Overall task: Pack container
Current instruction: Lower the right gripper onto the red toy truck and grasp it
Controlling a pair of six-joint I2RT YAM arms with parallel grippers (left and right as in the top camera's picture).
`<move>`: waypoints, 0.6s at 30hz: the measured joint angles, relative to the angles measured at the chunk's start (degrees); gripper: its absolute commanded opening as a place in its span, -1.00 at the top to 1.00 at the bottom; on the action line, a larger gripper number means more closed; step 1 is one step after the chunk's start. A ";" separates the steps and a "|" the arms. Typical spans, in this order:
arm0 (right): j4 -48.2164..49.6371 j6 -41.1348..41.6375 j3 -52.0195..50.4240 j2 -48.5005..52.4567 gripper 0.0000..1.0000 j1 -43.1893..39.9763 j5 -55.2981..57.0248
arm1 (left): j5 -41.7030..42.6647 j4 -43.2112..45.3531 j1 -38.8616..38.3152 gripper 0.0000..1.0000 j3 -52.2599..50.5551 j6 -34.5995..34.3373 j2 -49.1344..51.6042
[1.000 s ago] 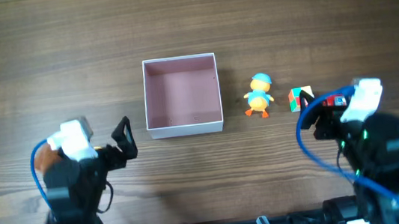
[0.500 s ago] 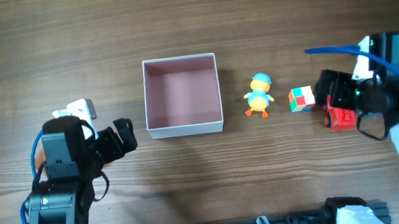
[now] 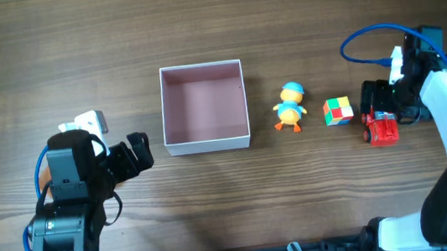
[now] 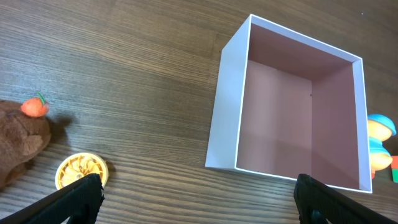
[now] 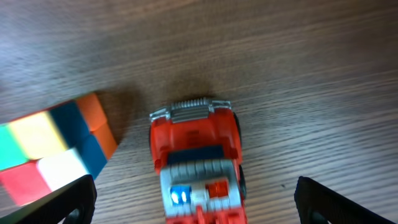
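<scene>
Left gripper (image 3: 138,152): nearest the base, fingers spread wide, nothing between them. Its wrist view shows a brown plush toy (image 4: 18,140) of fuzzy fabric with a small orange knob on top. Just beside it lies a round yellow disc (image 4: 81,171) with a ribbed face.

Right gripper (image 3: 377,116): also spread wide, gripping nothing. It hangs over a red toy truck (image 5: 198,174); the fingers stand clear of the truck on either side. The truck is glossy moulded plastic with a grey ribbed grille and blue and red roof lights. It rests on the table (image 3: 72,58), a brown wood-grain surface.

Colour cube (image 3: 338,111): just to the left of the truck, a tiled block with flat squares in red, white, yellow, green, blue and orange.

Duck figure (image 3: 290,106): near the cube, rounded orange body, light-blue cap.

Container (image 3: 209,145): at the table's centre, between the duck and the left gripper. It is square and shallow, with thin white walls, a matte dusty-pink inside and an open top. Nothing lies in it.
</scene>
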 measured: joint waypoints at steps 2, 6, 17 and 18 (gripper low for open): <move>0.85 0.02 -1.46 1.84 -1.00 -0.13 -0.37 | 0.00 0.02 0.00 -0.99 0.00 0.00 0.00; 1.81 0.26 -2.86 4.42 -0.94 -0.13 -0.81 | 0.00 0.00 0.00 -0.99 0.00 0.00 0.00; 2.12 1.51 -2.86 4.59 -0.18 -0.13 -1.11 | 0.00 0.00 0.00 -0.99 0.00 0.00 0.00; 2.12 1.55 -2.86 4.59 -0.13 -0.13 -1.09 | 0.00 0.02 0.00 -0.99 0.00 0.00 0.00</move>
